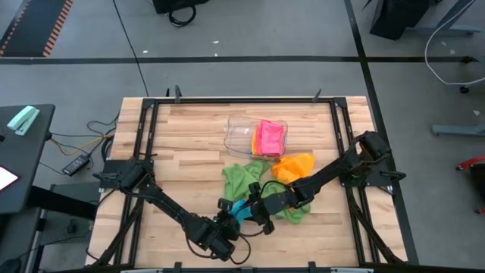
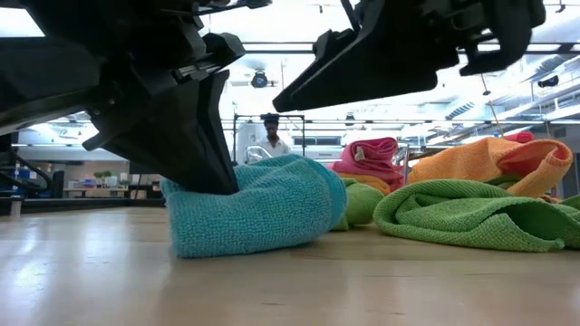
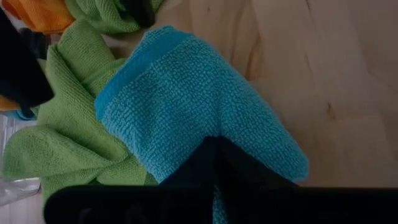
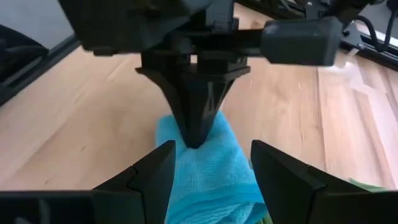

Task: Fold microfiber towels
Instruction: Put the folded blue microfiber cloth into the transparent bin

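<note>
- Left gripper (image 2: 204, 177) is reaching low over the desk (image 1: 189, 152) near its front edge, its fingers pinching the blue towel (image 2: 254, 213).
- Right gripper (image 4: 205, 168) is hovering just above that towel, its fingers spread wide, holding nothing.

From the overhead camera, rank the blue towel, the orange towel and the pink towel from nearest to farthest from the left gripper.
1. Blue microfiber towel: pinched in the left gripper.
2. Orange microfiber towel: mid-table, right of centre.
3. Pink microfiber towel: in the clear plastic tray, far side.
</note>
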Robot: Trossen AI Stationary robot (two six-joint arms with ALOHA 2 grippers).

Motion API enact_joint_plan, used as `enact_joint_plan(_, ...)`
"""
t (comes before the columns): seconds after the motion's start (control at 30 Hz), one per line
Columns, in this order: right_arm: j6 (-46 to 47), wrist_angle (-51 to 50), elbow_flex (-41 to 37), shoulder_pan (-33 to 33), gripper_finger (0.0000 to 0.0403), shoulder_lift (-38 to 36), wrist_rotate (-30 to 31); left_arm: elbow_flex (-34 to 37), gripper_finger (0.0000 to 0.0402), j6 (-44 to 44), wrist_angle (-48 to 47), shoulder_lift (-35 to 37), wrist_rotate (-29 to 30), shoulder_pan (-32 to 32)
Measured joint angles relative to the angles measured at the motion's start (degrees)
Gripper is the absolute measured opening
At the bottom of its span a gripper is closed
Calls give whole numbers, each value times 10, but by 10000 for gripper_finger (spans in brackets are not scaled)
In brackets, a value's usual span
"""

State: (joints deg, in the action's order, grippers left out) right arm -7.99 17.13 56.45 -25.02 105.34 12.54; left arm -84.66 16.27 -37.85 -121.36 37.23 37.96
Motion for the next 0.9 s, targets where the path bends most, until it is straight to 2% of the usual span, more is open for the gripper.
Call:
enact_joint_plan(0.33,16,13,0,-2,229,2,-6,0,34,-1,1,0,0,6)
enact_joint_plan(0.57,19,39,0,-2,245,48,-6,0,38,1,0,0,0,6)
enact_joint_plan(0.9,11,48,1,-2,248,44,-4,0,40,1,0,1,0,5)
